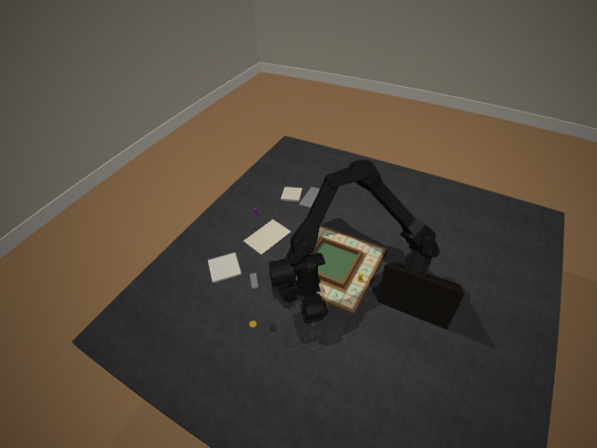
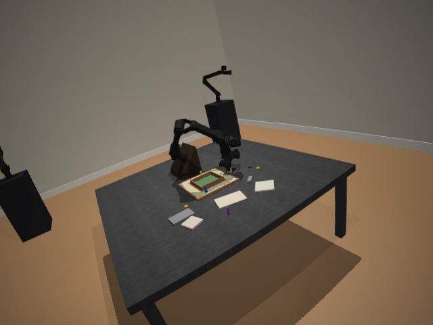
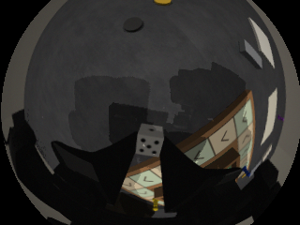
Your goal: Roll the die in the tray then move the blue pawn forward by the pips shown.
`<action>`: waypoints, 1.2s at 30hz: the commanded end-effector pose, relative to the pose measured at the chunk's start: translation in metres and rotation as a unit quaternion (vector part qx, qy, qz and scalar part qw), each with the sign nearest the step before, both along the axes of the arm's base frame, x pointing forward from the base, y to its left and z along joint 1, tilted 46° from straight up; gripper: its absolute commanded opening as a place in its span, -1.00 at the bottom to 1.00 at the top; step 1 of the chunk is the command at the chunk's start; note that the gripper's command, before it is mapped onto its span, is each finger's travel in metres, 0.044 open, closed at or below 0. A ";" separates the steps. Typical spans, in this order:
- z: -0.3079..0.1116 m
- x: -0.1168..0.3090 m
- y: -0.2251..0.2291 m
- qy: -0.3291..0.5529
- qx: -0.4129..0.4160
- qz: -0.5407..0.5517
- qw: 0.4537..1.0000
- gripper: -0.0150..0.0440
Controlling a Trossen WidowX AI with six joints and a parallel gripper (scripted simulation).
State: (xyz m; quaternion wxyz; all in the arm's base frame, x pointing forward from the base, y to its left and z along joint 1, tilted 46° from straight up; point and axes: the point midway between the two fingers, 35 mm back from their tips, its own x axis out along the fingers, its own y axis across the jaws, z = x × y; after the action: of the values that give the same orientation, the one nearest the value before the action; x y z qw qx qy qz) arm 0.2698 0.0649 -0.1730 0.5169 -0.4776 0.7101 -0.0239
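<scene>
My gripper (image 2: 228, 169) (image 3: 149, 137) points down beside the board's outer edge. Its fingers are shut on the white die (image 3: 150, 144), at or close to the table top. The wrist view shows one die face with five pips and another with one. The hand hides the die in the top view. The blue pawn (image 2: 205, 189) (image 3: 247, 172) stands on the board track (image 1: 336, 295) (image 2: 231, 179) (image 3: 224, 136), at a corner; the arm hides it in the top view. The green-floored tray (image 1: 353, 271) is in the board's middle.
A yellow pawn (image 1: 360, 278) (image 2: 201, 172) stands on the track near the arm's base. A yellow disc (image 1: 252, 324) and a dark disc (image 1: 272, 328) lie near the hand. A grey block (image 1: 254, 280), pale flat pieces (image 1: 224, 267) (image 2: 230, 198) and a purple pawn (image 1: 256, 212) lie beyond the board.
</scene>
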 end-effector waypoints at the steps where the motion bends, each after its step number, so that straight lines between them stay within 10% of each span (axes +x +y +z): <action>1: 0.006 0.002 0.006 0.001 -0.002 0.003 1.000 -0.49; 18: 0.088 0.012 0.085 0.001 0.001 0.003 1.000 -0.49; 36: 0.132 0.023 0.022 0.118 0.007 0.124 0.985 -0.49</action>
State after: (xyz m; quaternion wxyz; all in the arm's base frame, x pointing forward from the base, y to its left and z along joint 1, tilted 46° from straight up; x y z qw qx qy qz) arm 0.2943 0.0997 -0.0476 0.4509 -0.5414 0.7050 0.0813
